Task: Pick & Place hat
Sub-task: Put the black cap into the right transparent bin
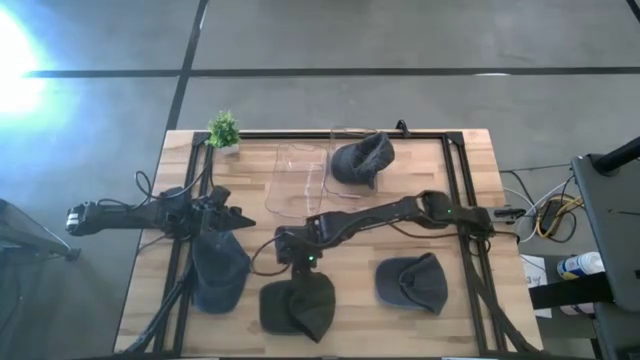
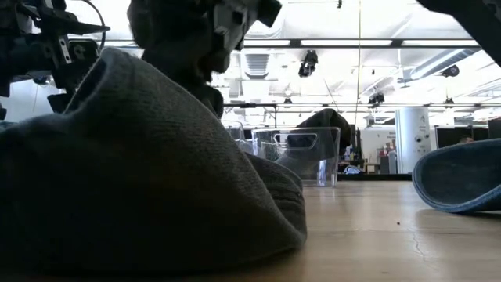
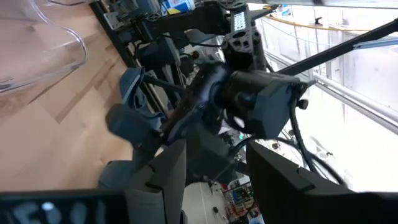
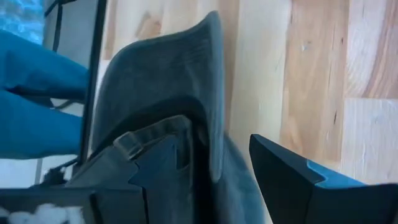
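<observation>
Four hats are on the wooden table. A dark grey-green hat lies at the near edge, centre. My right gripper is just above it and open. The hat's raised rim stands between the two fingers. My left gripper is open and hovers over the far end of a blue hat at the table's left. A blue-grey cap lies near right, and a dark hat sits at the far edge. My right gripper comes at the dark grey-green hat from above, pointing down. One finger is on the inner side of the rim by the back strap. The other finger is over bare wood outside the rim. Whether either finger touches the cloth I cannot tell.
A clear plastic container stands at the far centre beside the dark hat. A small green plant is at the far left corner. Black frame rails run along the table's sides. Bare wood shows between the hats.
</observation>
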{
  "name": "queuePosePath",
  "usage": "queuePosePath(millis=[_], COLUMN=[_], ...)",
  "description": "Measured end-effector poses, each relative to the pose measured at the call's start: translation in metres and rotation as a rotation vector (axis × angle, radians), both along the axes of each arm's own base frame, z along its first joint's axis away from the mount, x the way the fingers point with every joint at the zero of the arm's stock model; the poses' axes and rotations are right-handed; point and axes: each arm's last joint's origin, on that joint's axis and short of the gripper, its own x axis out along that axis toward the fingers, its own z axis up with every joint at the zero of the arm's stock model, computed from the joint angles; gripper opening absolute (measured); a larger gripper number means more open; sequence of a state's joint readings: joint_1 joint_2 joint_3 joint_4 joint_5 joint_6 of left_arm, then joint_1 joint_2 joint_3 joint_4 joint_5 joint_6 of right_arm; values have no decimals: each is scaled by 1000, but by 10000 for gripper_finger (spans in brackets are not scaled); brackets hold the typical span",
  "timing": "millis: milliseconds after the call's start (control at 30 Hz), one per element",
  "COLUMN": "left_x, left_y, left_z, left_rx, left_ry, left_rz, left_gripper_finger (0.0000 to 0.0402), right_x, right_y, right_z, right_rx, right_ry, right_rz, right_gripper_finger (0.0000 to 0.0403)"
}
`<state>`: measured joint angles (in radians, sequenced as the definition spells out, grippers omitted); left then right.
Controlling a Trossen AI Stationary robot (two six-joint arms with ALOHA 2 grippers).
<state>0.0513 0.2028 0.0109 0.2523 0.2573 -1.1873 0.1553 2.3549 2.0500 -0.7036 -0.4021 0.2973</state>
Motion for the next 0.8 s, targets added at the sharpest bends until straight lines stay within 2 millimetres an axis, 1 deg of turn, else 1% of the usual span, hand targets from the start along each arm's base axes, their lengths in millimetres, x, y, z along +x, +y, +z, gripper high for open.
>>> queuePosePath(millis=[167,267,333,400,500,567,667,733,800], left_x=[0,0,0,0,0,0,0,0,0], left_y=[0,-1,-1,-1,-1,-1,-1,-1,-1], left_z=[0,0,0,0,0,0,0,0,0], left_rx=[1,2,1,1,0,0,0,0,0], left_ry=[0,0,0,0,0,0,0,0,0], left_rz=[-7,-22,-23,-23,-23,-23,-23,-23,-23], left_gripper_finger=[161,161,161,161,161,161,161,161,161], right_x=[12,16,17,16,13,9,4,-2,-12], right_y=[1,3,4,4,4,3,2,2,2], right_z=[-19,-32,-38,-40,-36,-31,-20,-8,11], right_rx=[8,20,33,35,25,-2,-59,-110,-182], right_ry=[24,55,75,88,110,118,115,112,112], right_rz=[-21,-27,-26,-30,-31,-28,-24,-28,-39], right_gripper_finger=[199,197,191,176,133,93,29,19,17])
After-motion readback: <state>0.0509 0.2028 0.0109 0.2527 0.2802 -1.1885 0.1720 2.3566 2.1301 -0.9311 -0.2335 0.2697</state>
